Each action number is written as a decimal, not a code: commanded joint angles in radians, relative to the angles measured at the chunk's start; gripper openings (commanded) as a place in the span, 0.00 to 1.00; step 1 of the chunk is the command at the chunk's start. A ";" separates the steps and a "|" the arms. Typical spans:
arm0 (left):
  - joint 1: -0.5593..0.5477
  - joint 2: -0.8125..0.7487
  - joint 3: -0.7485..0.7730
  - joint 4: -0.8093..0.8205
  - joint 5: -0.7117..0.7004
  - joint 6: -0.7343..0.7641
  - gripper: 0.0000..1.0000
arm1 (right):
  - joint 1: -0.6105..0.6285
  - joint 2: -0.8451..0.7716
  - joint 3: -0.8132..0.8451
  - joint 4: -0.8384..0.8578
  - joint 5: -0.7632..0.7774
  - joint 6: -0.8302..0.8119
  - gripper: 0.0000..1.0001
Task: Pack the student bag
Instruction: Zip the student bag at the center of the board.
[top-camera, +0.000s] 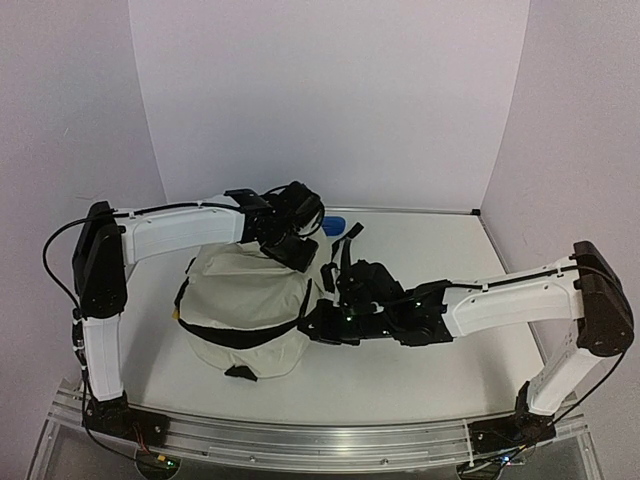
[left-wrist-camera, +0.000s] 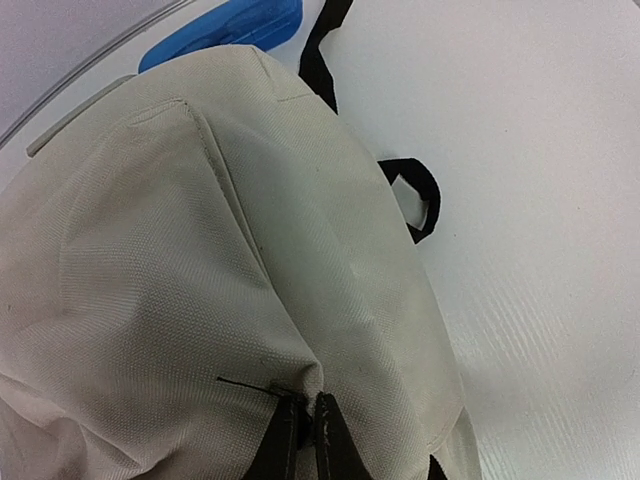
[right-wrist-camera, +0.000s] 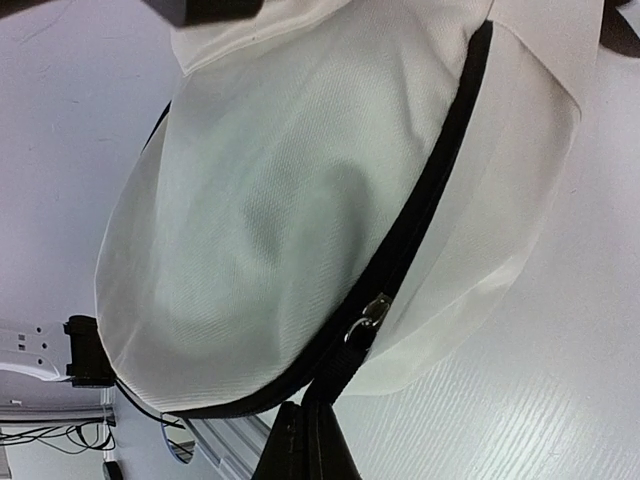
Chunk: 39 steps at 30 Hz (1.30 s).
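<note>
Student bag lies flat on the table. Its long axis runs roughly near-to-far, and black straps trail off its far right corner. Left gripper is pinched together on cream fabric at the bag's far edge. Right gripper is clamped on the bag's black zipper band, right side.

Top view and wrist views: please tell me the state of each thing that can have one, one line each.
student bag, bulging, gripped by both arms.
zipper, closed along the part that shows.
left gripper, shut on a pinch of the bag's cream fabric.
right gripper, shut on the bag's black zipper band.
blue object, lying behind the bag, mostly hidden.
</note>
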 joint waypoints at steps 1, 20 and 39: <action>0.067 0.039 0.071 0.121 -0.021 -0.027 0.00 | 0.021 -0.022 0.006 0.049 -0.041 0.020 0.00; 0.162 0.180 0.213 0.324 0.001 -0.161 0.00 | 0.023 0.046 0.062 0.106 -0.002 0.005 0.00; 0.293 -0.311 -0.217 0.141 0.248 -0.214 0.86 | -0.026 0.021 0.015 0.109 0.046 0.030 0.00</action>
